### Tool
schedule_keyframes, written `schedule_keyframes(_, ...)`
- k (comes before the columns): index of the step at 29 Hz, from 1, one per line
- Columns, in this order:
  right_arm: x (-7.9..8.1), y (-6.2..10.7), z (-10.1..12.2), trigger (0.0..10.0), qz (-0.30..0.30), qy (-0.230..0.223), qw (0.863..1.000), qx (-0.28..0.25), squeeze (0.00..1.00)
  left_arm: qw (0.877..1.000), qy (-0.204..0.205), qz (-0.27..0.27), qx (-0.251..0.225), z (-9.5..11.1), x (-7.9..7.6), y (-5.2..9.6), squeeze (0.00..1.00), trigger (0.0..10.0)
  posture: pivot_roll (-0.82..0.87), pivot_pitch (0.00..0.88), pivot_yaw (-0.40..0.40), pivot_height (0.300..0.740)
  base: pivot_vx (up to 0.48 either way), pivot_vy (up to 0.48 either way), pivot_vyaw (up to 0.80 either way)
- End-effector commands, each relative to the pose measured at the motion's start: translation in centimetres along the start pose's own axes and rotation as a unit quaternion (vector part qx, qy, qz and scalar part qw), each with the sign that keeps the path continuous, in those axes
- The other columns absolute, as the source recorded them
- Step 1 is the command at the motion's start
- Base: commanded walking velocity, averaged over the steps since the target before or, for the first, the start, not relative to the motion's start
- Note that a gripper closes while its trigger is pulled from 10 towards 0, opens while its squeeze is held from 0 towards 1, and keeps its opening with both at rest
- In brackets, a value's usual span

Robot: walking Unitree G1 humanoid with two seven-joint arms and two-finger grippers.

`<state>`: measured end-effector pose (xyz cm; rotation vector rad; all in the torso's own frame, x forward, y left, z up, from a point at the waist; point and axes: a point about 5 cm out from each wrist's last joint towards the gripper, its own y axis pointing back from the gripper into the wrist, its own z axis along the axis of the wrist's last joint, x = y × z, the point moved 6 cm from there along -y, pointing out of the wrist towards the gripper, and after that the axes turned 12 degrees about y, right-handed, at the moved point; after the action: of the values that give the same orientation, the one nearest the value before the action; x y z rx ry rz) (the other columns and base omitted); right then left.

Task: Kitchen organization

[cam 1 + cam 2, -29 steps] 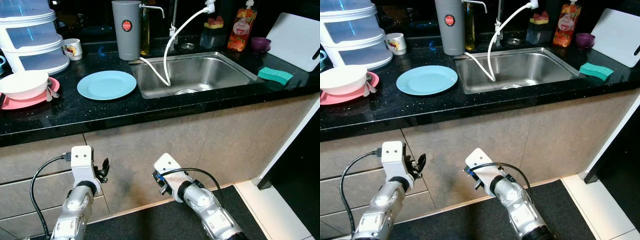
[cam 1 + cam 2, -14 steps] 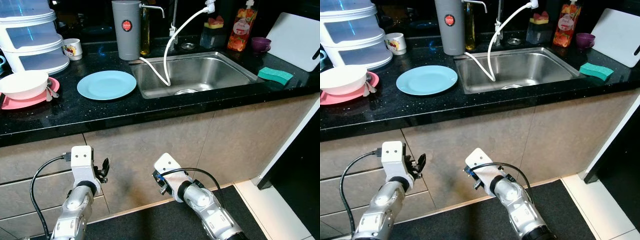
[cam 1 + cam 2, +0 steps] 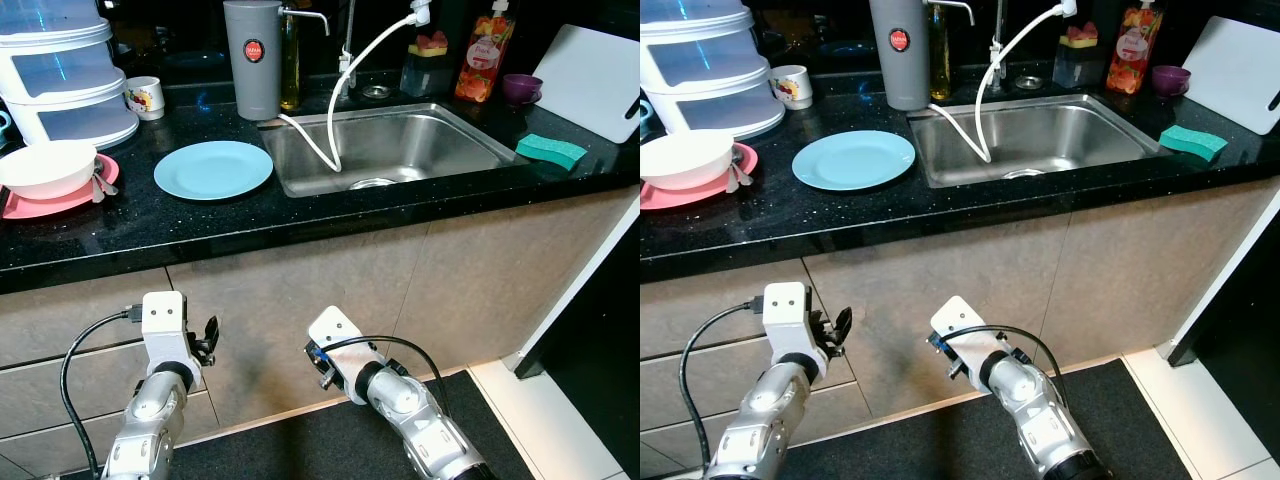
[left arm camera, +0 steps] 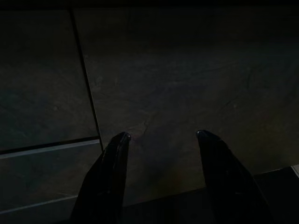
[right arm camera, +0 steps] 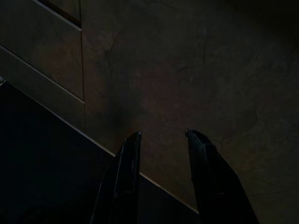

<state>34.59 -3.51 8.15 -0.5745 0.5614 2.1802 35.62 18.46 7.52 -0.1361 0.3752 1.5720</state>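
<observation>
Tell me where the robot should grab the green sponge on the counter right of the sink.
Probably across the green sponge's two long sides, coming straight down from above: it lies flat on the black counter with nothing touching it, and its narrow width should fit between the fingers.

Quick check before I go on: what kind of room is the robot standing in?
A home kitchen, by the look of it: a steel sink set in a black countertop, a blue plate beside it, and a green sponge.
</observation>
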Motion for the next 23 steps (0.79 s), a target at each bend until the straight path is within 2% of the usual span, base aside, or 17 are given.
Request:
schedule_keyframes(1,-0.04,-0.04,-0.24,10.0,-0.001,-0.002,1.000,0.000,0.00,1.000,-0.005,0.001,0.007,-0.46,0.15,-0.04,0.00,10.0,-0.05,0.060,0.030,0.740,0.000,0.000,0.00)
schedule_keyframes(23,-0.01,-0.03,-0.26,10.0,-0.001,-0.002,1.000,0.000,0.00,1.000,-0.005,0.002,0.005,-0.41,0.14,0.01,0.00,10.0,-0.05,0.057,0.025,0.740,0.000,0.000,0.00)
